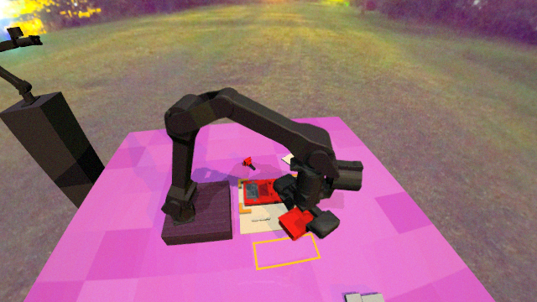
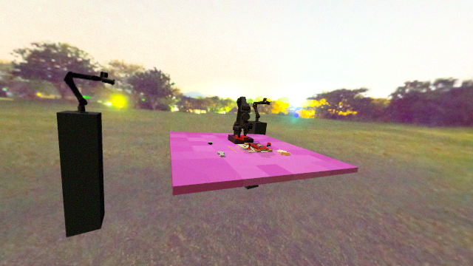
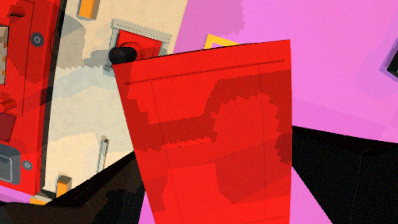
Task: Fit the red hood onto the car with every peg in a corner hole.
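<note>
The red hood is held between the fingers of my gripper, with one finger at each side. It hangs above the table, roof towards the wrist camera, turned relative to the chassis. The red chassis sits in its jig beside the hood, partly behind the gripper in the top view. In the wrist view only one side of the chassis shows, at the left edge. The engine block is mostly hidden or cut off. The hood's corner holes and the tips of the deck pegs cannot be made out.
The cream jig board has orange blocks and a thin grey bar. A yellow outline lies beside it. A small red-and-black part lies behind the chassis; grey blocks lie farther off.
</note>
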Action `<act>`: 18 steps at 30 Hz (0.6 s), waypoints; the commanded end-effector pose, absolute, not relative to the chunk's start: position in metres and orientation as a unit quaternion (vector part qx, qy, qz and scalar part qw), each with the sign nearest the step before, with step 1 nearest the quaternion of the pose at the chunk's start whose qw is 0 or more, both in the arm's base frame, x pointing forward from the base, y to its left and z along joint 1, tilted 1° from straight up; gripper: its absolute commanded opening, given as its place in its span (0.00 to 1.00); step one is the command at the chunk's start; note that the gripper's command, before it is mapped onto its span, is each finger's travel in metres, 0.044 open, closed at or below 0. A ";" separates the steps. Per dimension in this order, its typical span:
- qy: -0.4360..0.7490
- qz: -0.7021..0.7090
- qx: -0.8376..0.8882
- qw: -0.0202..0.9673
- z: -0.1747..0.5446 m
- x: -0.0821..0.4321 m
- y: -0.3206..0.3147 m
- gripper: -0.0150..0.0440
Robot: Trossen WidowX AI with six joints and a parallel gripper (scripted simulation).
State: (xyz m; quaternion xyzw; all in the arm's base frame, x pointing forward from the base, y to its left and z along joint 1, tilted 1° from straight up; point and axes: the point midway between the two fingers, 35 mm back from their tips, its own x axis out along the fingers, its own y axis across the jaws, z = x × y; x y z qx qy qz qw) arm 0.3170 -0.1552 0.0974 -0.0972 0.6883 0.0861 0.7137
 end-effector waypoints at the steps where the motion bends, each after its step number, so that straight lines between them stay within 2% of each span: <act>1: 0.688 0.083 -0.087 0.716 0.097 0.321 -0.141 0.25; 18: 0.692 0.027 -0.026 0.721 0.098 0.341 -0.073 0.25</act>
